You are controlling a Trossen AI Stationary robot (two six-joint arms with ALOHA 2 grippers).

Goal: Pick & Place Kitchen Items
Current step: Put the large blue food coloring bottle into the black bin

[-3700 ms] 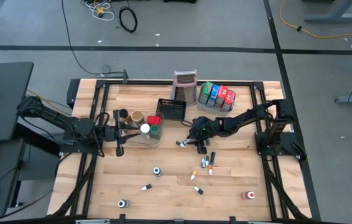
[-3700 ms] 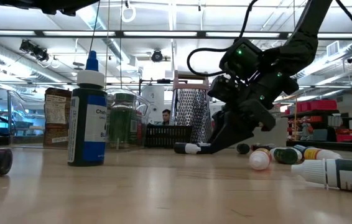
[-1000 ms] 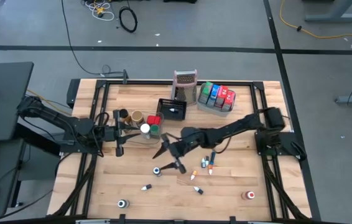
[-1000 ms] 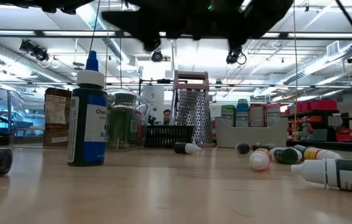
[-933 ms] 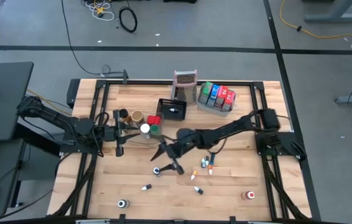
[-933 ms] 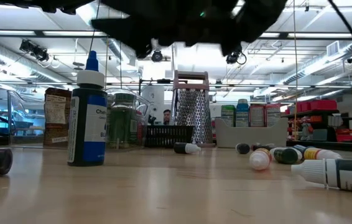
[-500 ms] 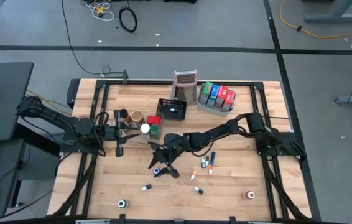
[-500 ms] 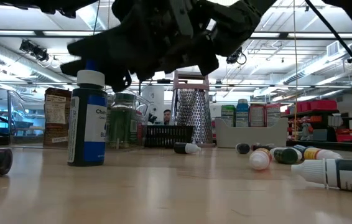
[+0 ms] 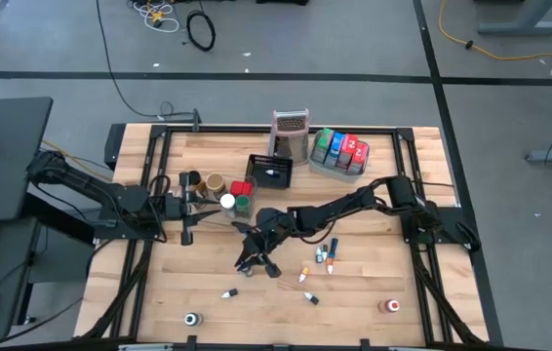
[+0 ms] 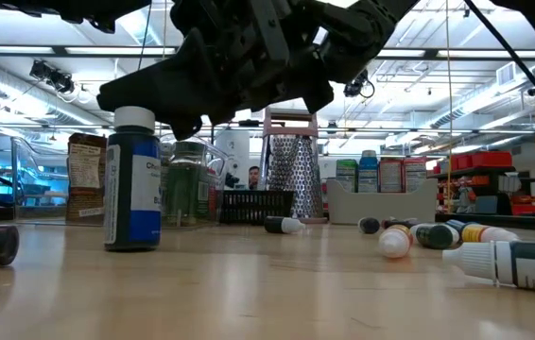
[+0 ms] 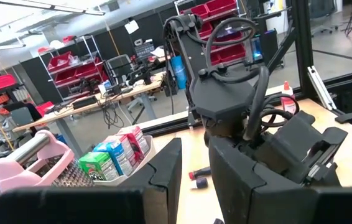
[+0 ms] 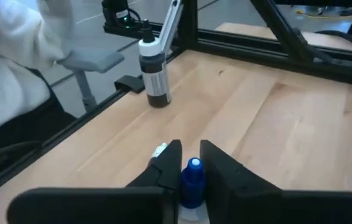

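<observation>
A dark bottle with a blue cap [image 10: 133, 189] stands upright on the table, left of centre. My right gripper [image 9: 247, 263] reaches over it and is shut on the cap [image 12: 193, 177]. My left gripper [image 9: 198, 208] is level at the left side of the clear tub [image 9: 225, 207], which holds several round jars, and its fingers [image 11: 163, 177] stand close together. More small bottles [image 9: 323, 256] lie on the table right of the blue-capped one. My right gripper pinches the blue cap [image 12: 193, 180] between its two fingers, at the bottle's top. The fingers slant down from the table's right and far side. The bottle stands upright with its base on the table. My left gripper is part open at the tub's left rim [image 9: 204, 207], fingers level from the table's left. Open table and small bottles show between them. The tub rests on the table.
A black mesh basket [image 9: 269, 171], a grater [image 9: 291, 135] and a grey tray of packets [image 9: 339, 151] stand along the far side. Upright bottles [image 9: 191, 319] [image 9: 390, 306] and lying ones [image 9: 229, 292] [image 9: 310, 297] dot the near half. A bottle [image 12: 153, 74] stands near the frame rail.
My right gripper has come up and toward the table's left and near side onto the blue-capped bottle, and has shut on its cap. The bottle stays upright on the table.
</observation>
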